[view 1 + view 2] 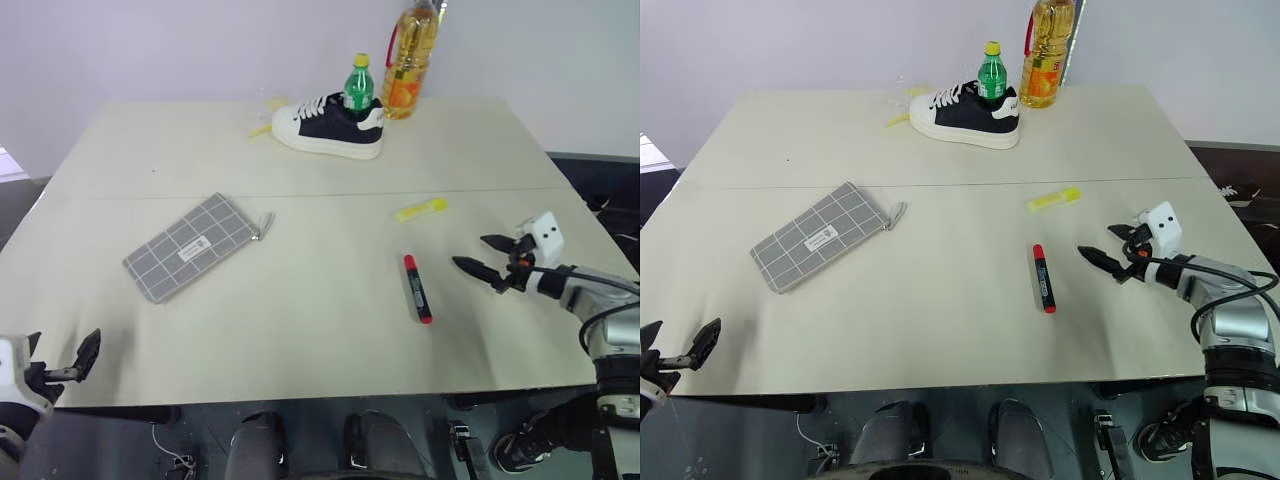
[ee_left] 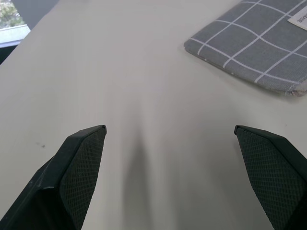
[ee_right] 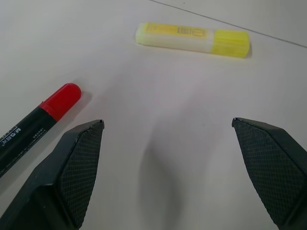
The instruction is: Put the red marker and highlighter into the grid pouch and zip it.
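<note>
Right pincer (image 1: pixel 487 258) hovering just above the worktop (image 1: pixel 300 330) at about 4 o'clock, fingers spread wide, grasping nothing. Red marker (image 1: pixel 417 288) lying just beside its tips, toward the worktop centre; long axis running roughly 12-to-6, tilting slightly toward 5, red cap end toward the far edge. Highlighter (image 1: pixel 420 209) lying apart from the marker, toward 12 o'clock from it, long axis nearly crosswise to the marker's. In the right wrist view the marker cap is sitting beside one finger while the highlighter is lying ahead, between the finger lines.

Left pincer (image 1: pixel 70 368) hanging released at the near edge, about 8 o'clock, empty. Grid pouch (image 1: pixel 190 246) lying flat at about 10 o'clock from centre, closest to the left arm, zipper pull (image 1: pixel 265 224) pointing toward centre.

Judgement: right arm is far nearer both pens; marker likely first
</note>
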